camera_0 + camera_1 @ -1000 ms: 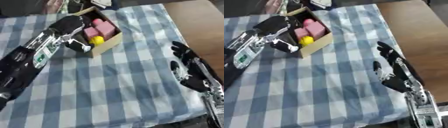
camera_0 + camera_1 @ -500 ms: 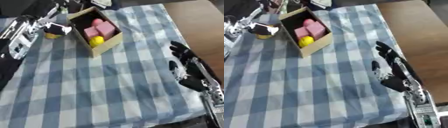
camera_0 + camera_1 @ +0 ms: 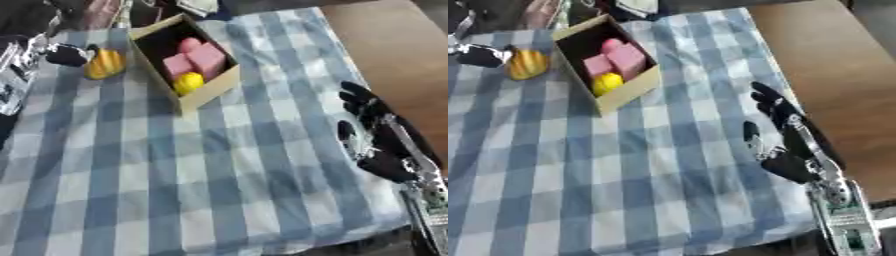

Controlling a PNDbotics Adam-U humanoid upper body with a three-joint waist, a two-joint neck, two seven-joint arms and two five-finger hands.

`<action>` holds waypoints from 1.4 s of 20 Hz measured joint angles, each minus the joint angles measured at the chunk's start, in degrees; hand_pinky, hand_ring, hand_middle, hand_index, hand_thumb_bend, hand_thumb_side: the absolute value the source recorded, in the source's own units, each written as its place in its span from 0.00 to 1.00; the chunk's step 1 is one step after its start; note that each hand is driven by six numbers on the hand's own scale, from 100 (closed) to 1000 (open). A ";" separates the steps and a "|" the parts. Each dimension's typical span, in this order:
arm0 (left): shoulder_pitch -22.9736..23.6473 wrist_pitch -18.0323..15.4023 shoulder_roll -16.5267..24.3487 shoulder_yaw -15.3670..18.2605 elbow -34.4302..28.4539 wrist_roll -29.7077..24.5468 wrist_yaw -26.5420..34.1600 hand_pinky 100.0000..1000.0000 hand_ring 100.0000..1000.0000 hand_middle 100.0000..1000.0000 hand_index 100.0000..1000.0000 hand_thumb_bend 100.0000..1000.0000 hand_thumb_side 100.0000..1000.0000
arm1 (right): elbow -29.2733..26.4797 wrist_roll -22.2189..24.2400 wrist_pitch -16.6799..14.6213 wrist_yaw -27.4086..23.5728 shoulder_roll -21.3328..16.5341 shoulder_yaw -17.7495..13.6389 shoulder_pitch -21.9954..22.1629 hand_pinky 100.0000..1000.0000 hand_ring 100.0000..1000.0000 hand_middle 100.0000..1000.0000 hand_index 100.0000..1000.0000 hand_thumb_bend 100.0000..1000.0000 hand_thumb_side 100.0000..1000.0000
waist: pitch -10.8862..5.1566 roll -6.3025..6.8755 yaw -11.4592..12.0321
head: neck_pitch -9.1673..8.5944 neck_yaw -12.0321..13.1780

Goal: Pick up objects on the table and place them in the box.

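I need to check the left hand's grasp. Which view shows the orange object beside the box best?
The left eye view: the orange object sits clear of the frame edge, left hand fingertips at it. The right eye view shows it too, but the hand is mostly cropped.

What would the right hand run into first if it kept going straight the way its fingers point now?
Probably nothing on the cloth. The right hand rests open near the table's right edge, fingers aimed up the view, away from the robot. Ahead lie only the checked cloth and bare wooden tabletop; the box sits well left of that line.
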 measured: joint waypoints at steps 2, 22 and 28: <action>-0.22 -0.92 -0.48 0.00 3.02 -0.25 -0.10 0.69 0.67 0.71 0.81 0.29 0.30 | 0.00 0.04 0.04 0.00 0.03 0.00 -0.28 1.00 1.00 1.00 1.00 0.00 0.30 | 0.00 0.00 -0.27 | -0.01 0.01; -0.01 -3.98 -2.73 1.31 10.19 7.20 6.34 0.67 0.62 0.68 0.80 0.18 0.46 | -0.03 0.18 0.17 -0.25 0.55 0.03 -1.31 1.00 1.00 1.00 1.00 0.00 0.29 | 1.02 0.00 -1.78 | -0.98 0.46; 0.15 -4.42 -3.23 0.78 10.59 6.83 8.33 0.62 0.51 0.55 0.71 0.09 0.06 | -0.05 0.28 0.26 -0.28 0.73 0.04 -1.45 1.00 1.00 1.00 1.00 0.00 0.29 | 1.21 0.00 -2.15 | -1.33 0.90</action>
